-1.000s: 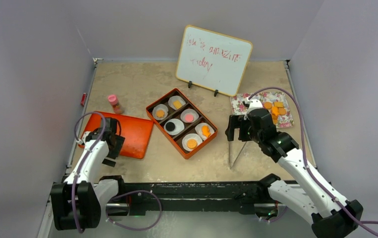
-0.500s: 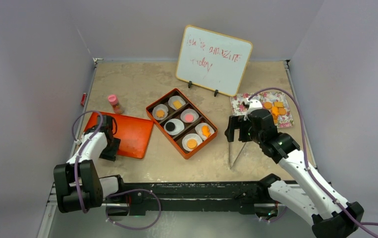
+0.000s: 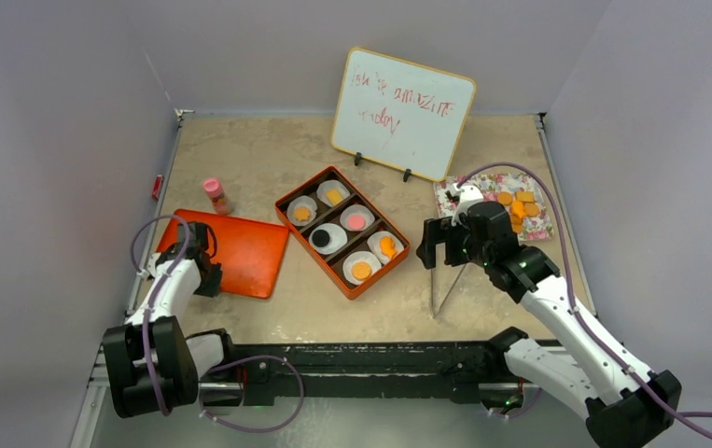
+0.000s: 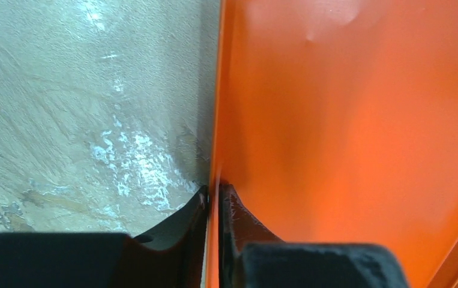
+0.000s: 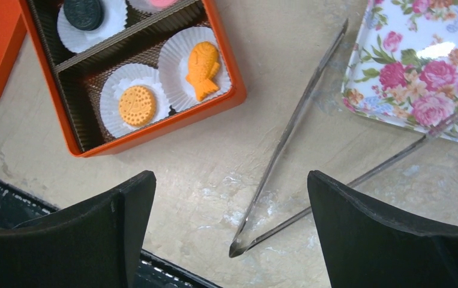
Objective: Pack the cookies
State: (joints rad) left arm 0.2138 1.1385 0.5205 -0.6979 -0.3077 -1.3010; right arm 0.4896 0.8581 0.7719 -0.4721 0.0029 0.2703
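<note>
Several cookies lie in white paper cups inside the orange box [image 3: 406,248]: orange ones [image 3: 361,270], a black one [image 3: 321,239] and a pink one [image 3: 356,221]. More orange cookies [image 3: 518,205] sit on the floral tray [image 3: 540,230]. The box's flat orange lid [image 3: 244,252] lies to its left. My left gripper [image 4: 213,191] is shut on the lid's front edge, one finger on each side. My right gripper [image 5: 231,177] hangs open over the clear tongs [image 5: 292,126], beside the box's near corner, holding nothing.
A whiteboard [image 3: 403,112] stands at the back. A small pink-capped bottle [image 3: 215,194] stands behind the lid. The tongs [image 3: 445,280] lie on the table between box and tray, their joined end toward the black front rail [image 3: 361,359].
My left gripper has closed onto the lid's front edge while the left arm swung down and to the left. The right arm has shifted only slightly and stays open.
</note>
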